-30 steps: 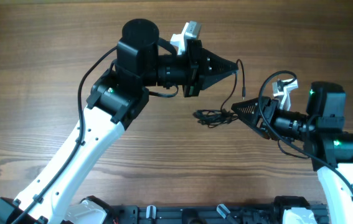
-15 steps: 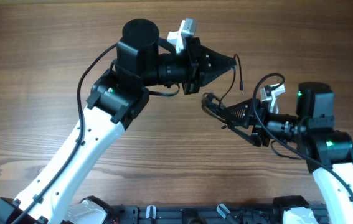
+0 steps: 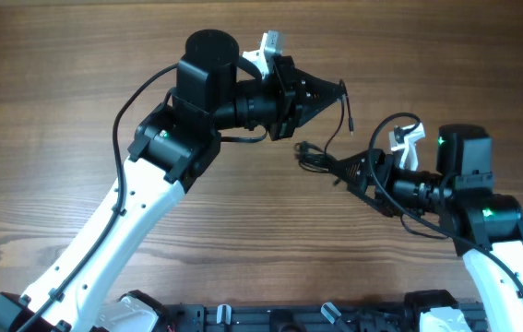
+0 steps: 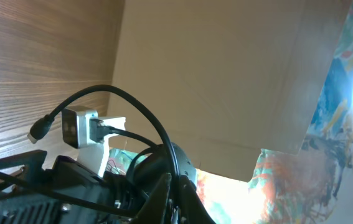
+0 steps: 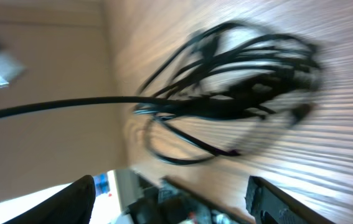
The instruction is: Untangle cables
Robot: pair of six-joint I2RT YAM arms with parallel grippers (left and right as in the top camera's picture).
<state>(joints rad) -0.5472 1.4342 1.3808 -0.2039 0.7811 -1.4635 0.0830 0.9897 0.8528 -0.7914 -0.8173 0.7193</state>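
Wood table (image 3: 58, 74): cables (image 3: 313, 153) a thin black tangle (1 bundle); left gripper (image 3: 340, 88) pinches them, right gripper (image 3: 342, 171) agape.

Overhead view: the left arm (image 3: 123, 221), at the left of the frame, wears a glossy white shell between black joint housings, topped by a round black cylinder (image 3: 208, 46) near top centre. A small green light (image 3: 162, 132) glows on its black elbow, and a black arm cable (image 3: 121, 124) loops beside it. A white camera mount (image 3: 268, 51) sits behind the black, tapered left gripper (image 3: 338, 89). At lower right, the right arm (image 3: 496, 235) matches: white shell, black joints, two green lamps (image 3: 443, 140), a white bracket (image 3: 407, 138) and the black, wedge-shaped right gripper (image 3: 337, 171).
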